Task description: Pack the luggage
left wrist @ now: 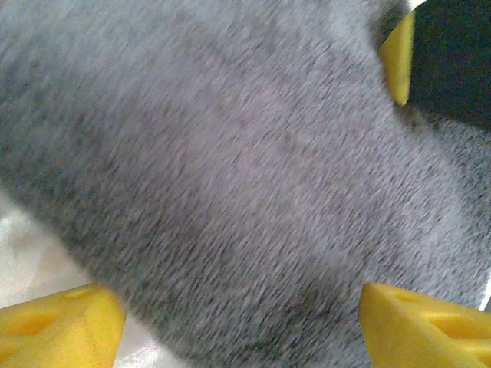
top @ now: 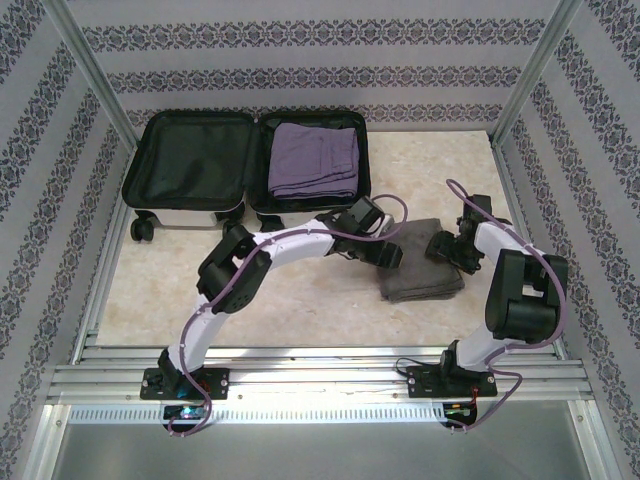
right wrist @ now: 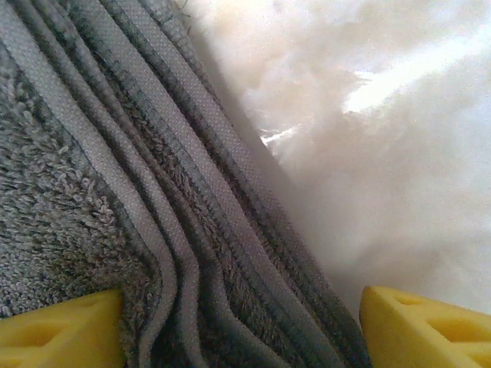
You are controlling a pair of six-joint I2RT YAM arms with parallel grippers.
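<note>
grey towel (top: 430, 275), partly under left end effector (top: 388, 252)

Grey towel (top: 425, 272) partly hidden under left gripper (top: 388, 250); left-wrist close-up blurred (edges cropped).

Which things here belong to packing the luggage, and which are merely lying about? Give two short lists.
Belongs to the job: the open luggage; purple folded clothes in its right-hand half; grey towel on the table; left gripper and right gripper, both open at the towel.

Just there: table; patterned walls; metal frame.
</note>
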